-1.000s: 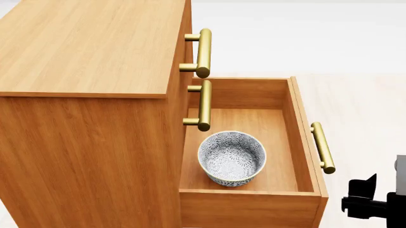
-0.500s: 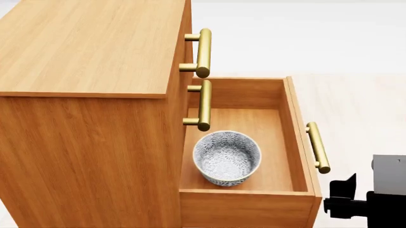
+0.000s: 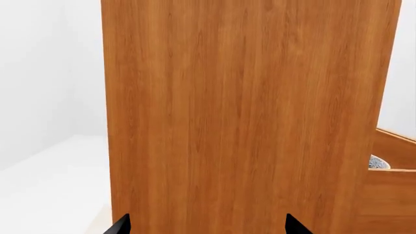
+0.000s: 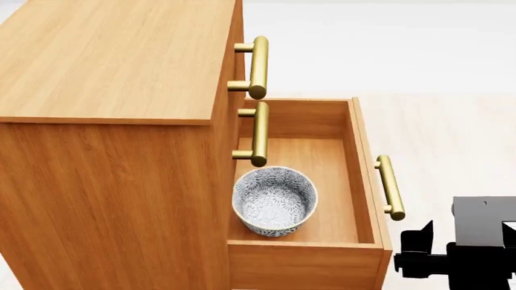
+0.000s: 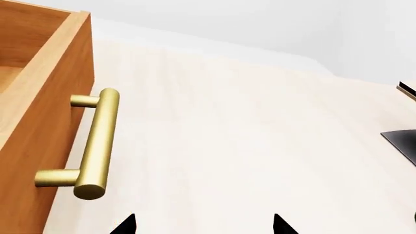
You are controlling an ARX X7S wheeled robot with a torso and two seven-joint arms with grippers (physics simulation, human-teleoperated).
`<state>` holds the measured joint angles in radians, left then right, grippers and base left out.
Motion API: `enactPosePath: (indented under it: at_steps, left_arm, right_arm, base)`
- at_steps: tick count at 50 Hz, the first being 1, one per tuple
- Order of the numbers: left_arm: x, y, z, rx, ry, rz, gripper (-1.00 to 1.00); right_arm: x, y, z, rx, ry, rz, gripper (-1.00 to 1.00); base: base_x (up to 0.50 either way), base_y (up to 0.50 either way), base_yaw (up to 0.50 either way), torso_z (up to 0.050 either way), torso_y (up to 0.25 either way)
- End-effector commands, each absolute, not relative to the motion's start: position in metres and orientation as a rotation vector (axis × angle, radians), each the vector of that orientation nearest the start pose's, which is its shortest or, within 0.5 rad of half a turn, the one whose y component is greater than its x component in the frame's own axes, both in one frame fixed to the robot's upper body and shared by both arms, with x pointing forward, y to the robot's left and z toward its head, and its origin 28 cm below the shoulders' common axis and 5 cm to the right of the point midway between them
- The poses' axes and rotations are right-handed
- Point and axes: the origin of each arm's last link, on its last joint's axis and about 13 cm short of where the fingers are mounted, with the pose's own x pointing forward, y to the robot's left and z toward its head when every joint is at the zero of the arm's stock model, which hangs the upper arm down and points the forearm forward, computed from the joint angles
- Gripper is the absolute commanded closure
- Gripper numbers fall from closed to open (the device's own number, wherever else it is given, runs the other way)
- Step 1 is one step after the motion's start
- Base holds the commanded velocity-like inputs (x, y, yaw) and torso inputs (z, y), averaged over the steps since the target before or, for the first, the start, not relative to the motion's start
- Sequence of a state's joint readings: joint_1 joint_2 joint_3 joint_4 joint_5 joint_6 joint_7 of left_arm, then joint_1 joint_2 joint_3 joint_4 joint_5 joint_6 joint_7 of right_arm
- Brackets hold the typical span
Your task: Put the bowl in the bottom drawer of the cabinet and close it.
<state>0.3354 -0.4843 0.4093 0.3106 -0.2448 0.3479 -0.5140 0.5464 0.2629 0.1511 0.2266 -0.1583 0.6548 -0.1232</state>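
Currently I see the bowl (image 4: 274, 200) sitting upright inside the bottom drawer (image 4: 367, 181), which stands pulled out from the cabinet (image 4: 113, 151). My right gripper (image 5: 202, 225) has fingertips spread apart, against the brass handle (image 5: 94, 144), pushing the drawer shut. Left gripper (image 3: 204, 226) likewise spread, facing the cabinet's side.

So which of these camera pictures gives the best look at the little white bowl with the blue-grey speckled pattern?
The head view: the white speckled bowl shows whole, sitting inside the open orange-brown wooden bottom drawer. The left wrist view catches only a sliver of its rim past the cabinet's side. The right wrist view misses it entirely.
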Motion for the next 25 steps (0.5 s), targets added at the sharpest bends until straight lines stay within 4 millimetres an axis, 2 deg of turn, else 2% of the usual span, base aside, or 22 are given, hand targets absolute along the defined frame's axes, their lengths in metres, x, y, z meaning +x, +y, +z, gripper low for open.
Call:
enactPosePath:
  at_steps: [1,25]
  left_arm:
    - [0.116,0.216,0.034,-0.043,-0.147,-0.006,-1.0]
    - [0.116,0.215,0.035,-0.047,-0.148,-0.006,-1.0]
  right_arm:
    - [0.305,-0.206,0.085,-0.202,0.348,-0.201,-1.0]
    - [0.309,-0.191,0.082,-0.192,0.353,-0.148,-1.0]
  base:
    - [0.0,0.0,0.0,0.0,0.0]
    - [0.0,0.0,0.0,0.0,0.0]
